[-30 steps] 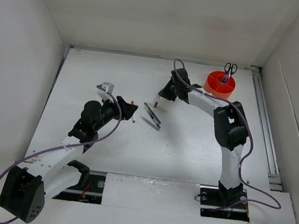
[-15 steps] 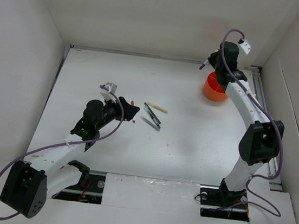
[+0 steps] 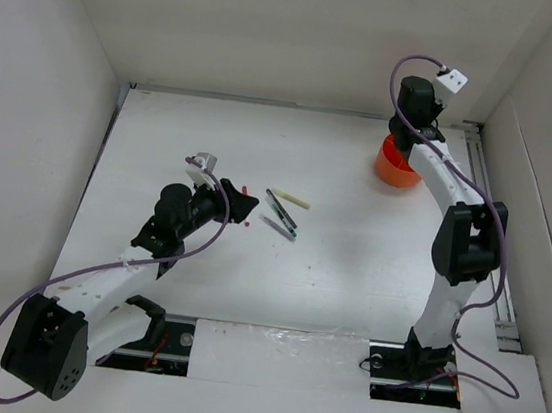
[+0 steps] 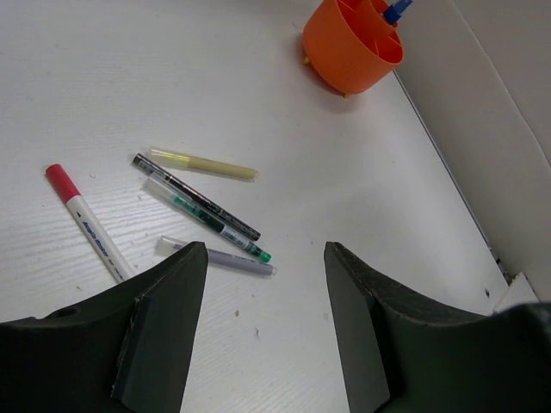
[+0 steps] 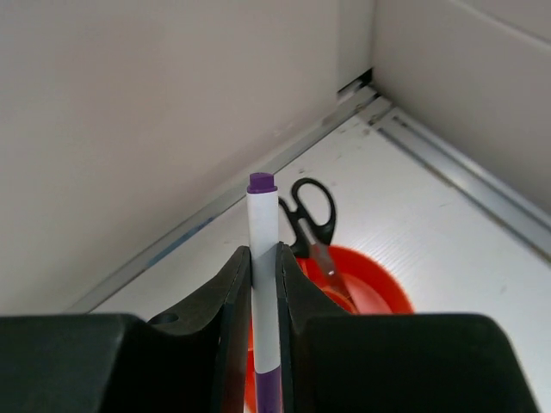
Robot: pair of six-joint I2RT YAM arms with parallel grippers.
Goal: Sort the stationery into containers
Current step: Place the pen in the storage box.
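Observation:
My right gripper (image 5: 263, 253) is shut on a white marker with a purple cap (image 5: 263, 215), held upright over the orange cup (image 5: 376, 277) at the table's far right corner (image 3: 399, 168). Black-handled scissors (image 5: 312, 213) stand in the cup, and a blue pen (image 4: 396, 10) shows in it in the left wrist view. My left gripper (image 4: 265, 249) is open well above the table, short of the loose pens: a yellow one (image 4: 202, 163), a black one (image 4: 195, 196), a green-tipped one (image 4: 211, 222), a grey one (image 4: 219, 257) and a red-capped marker (image 4: 86, 225).
White walls close in the table at the back and on both sides (image 3: 59, 89). A metal rail (image 3: 487, 212) runs along the right edge next to the cup. The loose pens lie mid-table (image 3: 281, 213), right of my left gripper (image 3: 242, 202).
My right arm has lifted the purple marker from the pen pile, swung it to the far right corner, and now holds it above the orange cup. The left arm has barely moved.

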